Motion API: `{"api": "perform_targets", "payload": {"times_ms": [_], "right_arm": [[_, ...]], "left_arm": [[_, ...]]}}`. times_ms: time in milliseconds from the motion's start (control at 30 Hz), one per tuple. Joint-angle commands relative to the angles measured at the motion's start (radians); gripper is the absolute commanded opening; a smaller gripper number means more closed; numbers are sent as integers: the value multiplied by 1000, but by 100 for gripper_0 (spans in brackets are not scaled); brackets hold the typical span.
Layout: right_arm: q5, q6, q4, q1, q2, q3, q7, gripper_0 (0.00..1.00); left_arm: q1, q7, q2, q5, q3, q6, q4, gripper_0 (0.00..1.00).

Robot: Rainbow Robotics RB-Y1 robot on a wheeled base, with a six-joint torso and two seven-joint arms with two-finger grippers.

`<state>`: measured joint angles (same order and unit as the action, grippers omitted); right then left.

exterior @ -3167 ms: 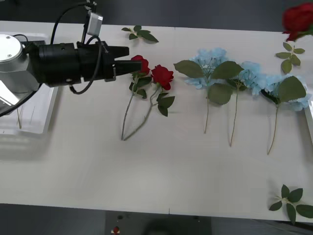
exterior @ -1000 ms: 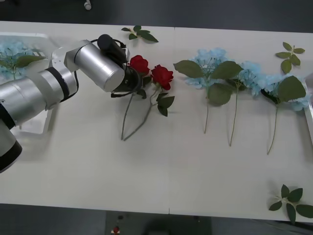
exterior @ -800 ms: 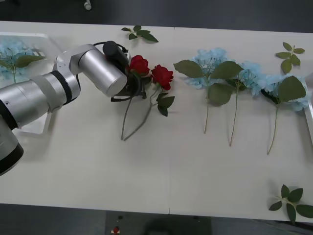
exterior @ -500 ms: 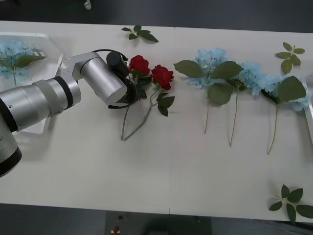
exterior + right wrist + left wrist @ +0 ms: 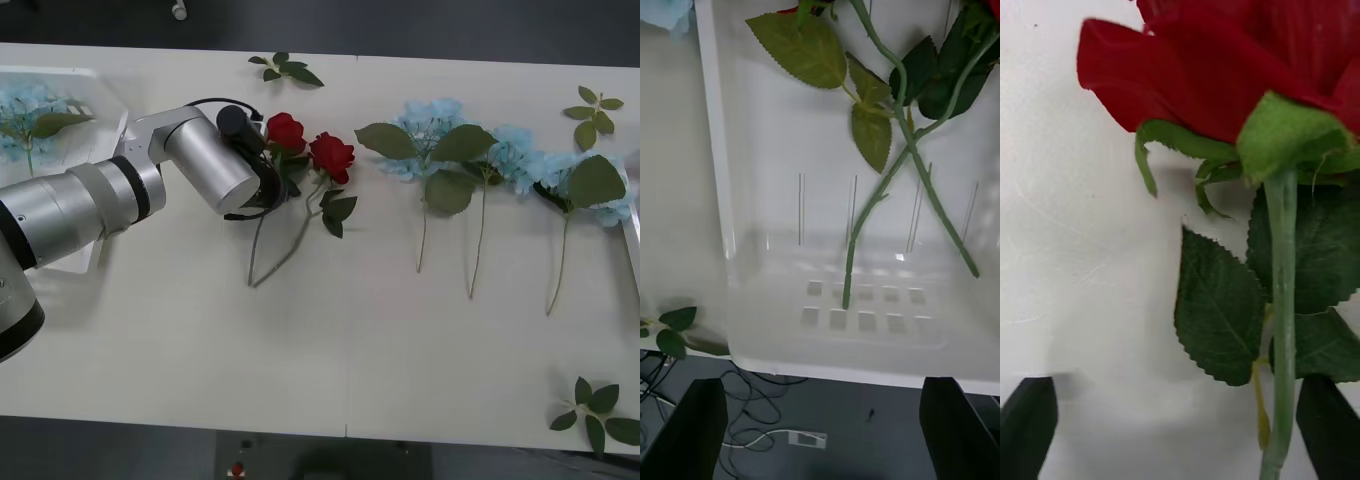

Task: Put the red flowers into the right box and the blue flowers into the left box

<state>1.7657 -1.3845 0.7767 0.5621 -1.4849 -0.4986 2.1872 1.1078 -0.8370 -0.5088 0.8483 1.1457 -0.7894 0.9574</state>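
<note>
Reaching across the worktop (image 5: pixel 330 350), the left arm puts the left gripper (image 5: pixel 1180 431) right at the near rose of the two red flowers (image 5: pixel 310 152). In the left wrist view its black fingers (image 5: pixel 1028 424) stand wide apart, one on each side of the green stem, with the red bloom just beyond them and nothing clamped yet. In the front view the silver wrist covers the gripper itself; the second rose lies just past it, on the side away from the arm, and the two stems meet only at their lower ends, toward the robot.

The blue flowers (image 5: pixel 500 160) lie farther out beyond the roses, well apart from the left gripper, in a row with their heads touching and stems pointing toward the robot. One more blue cluster sits in the left box (image 5: pixel 105 95), behind the arm's elbow side.

The right gripper (image 5: pixel 820 420) hangs over the right box (image 5: pixel 775 247), its black fingers (image 5: pixel 696 427) spread wide and holding nothing. Below and ahead of it two rose stems with leaves lie crossed on the box floor.

Loose leaf sprigs (image 5: pixel 285 68) rest at the far edge of the worktop, beyond the left gripper.
</note>
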Motion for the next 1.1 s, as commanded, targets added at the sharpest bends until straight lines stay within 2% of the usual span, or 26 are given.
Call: {"api": "perform_targets", "payload": {"times_ms": [33,233,367,733,867,1100], "right_arm": [[20,5,50,-4,-12,-11,-26,75],[169,-2,148,-5,-78,-18,-24,75],[259,-53,202,-5,-115,-1,-26,75],[199,-57,316,-5,-127,97,-35,75],[150,-11,365,-5,-95,123,-43,75],[58,159,474,-5,-41,126,-72,75]], "left_arm": [[35,42,-2,-14,-14,9,24,0],[35,45,-2,-20,-14,9,27,0],[35,45,-2,-20,-14,9,29,0],[15,44,-5,-48,-14,47,30,0],[17,36,-53,-15,-14,47,84,0],[20,6,-197,104,-21,39,262,0]]}}
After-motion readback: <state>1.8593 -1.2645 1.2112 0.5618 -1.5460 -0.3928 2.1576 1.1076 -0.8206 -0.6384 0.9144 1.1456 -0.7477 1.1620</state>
